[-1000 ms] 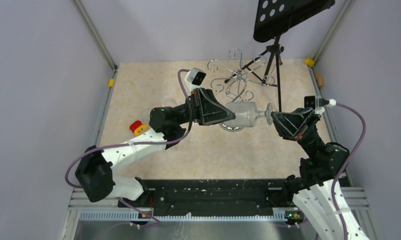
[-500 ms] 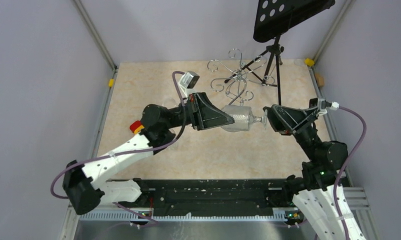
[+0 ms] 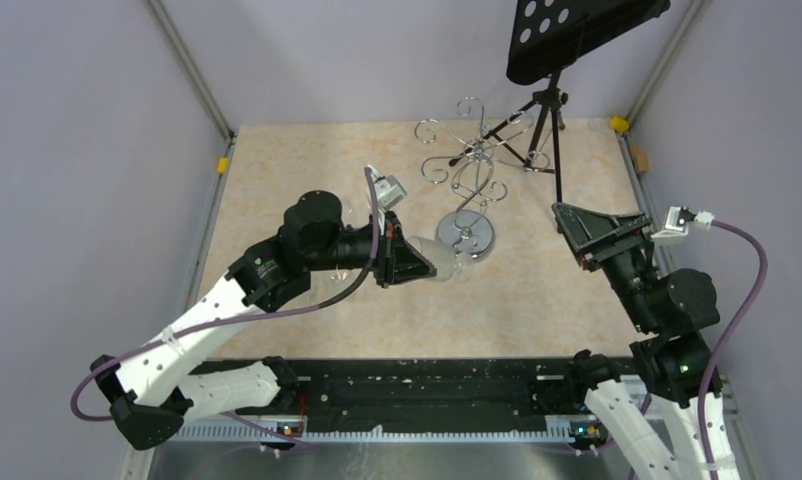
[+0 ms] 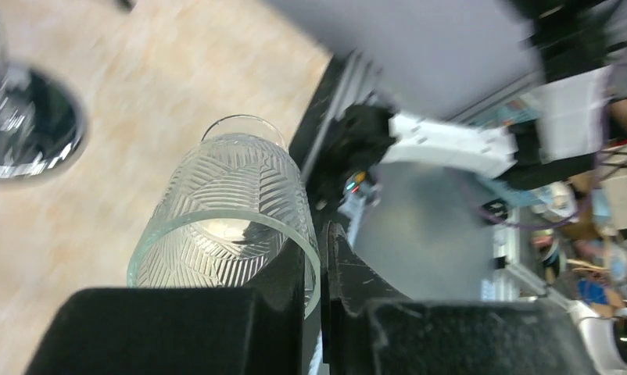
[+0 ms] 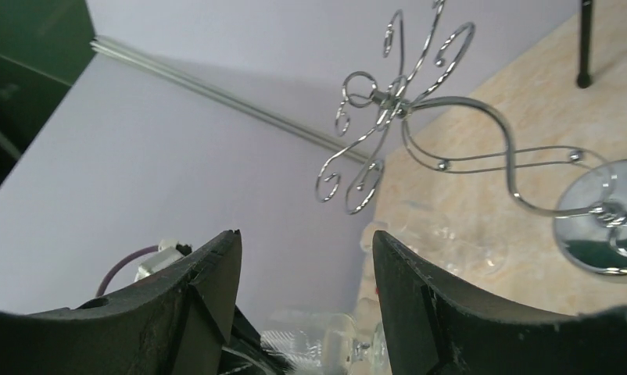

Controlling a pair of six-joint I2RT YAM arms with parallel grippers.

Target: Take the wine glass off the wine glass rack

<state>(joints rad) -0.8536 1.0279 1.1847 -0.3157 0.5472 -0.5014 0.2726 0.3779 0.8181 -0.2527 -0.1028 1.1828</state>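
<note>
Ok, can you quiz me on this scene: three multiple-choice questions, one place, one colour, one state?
1. The wine glass rack is: A black; B silver; C red.
2. The wine glass is: A hanging on the rack; B in the left gripper; C out of sight.
3. The right gripper is: A open, empty; B shut on the glass; C shut on the rack.
Answers: 1 B, its wire and base shine chrome; 2 B, it is clamped by its rim; 3 A, nothing sits in its wide gap.
</note>
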